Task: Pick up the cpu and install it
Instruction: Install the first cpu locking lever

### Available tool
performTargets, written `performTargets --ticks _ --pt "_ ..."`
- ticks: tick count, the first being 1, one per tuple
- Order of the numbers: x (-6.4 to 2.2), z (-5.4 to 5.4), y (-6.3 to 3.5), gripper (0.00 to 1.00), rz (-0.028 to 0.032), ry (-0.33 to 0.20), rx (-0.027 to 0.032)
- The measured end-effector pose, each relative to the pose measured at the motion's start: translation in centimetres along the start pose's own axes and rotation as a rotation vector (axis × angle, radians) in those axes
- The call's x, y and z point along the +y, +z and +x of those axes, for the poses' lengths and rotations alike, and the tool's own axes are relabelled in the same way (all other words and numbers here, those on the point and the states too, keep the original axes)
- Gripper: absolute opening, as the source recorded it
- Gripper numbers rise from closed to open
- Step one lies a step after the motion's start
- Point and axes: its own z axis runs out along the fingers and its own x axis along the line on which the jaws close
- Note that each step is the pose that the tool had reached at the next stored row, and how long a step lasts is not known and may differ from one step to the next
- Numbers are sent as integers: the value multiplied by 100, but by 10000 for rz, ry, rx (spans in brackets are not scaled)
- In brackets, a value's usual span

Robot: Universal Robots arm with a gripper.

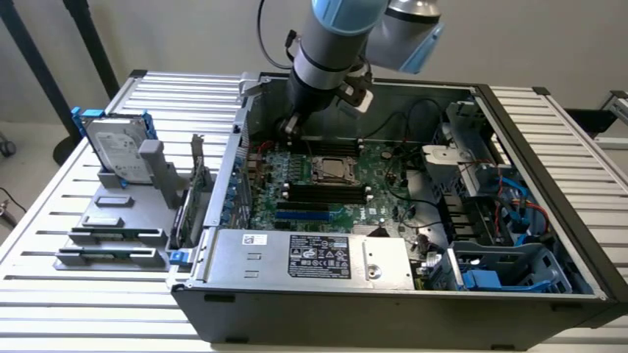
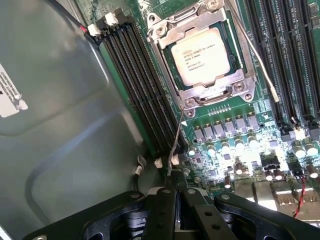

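End effector (image 2: 174,192): clenched, fingers together, just beside the socket (image 2: 212,91), low inside the computer case (image 1: 393,301).
Cpu (image 2: 201,56): flat in the socket, silver top up, the metal frame around its edges.
Lever (image 2: 177,135): thin wire rod from a socket corner to the fingertips; cannot tell if it is pinched.
Memory slots (image 2: 135,75): dark rows flanking the socket.
Hard drive (image 1: 116,151): upright in a stand on the surface (image 1: 59,213), well apart from the socket.

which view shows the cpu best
The wrist view. The cpu lies close and face-on, its silvery top and printed lettering plain, a metal frame around it. In the exterior view the cpu is just a small silvery square on the motherboard, inside the case.
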Motion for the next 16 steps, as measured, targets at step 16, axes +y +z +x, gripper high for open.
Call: performTargets --ticks 16 --pt "60 54 -77 11 -153 498 184"
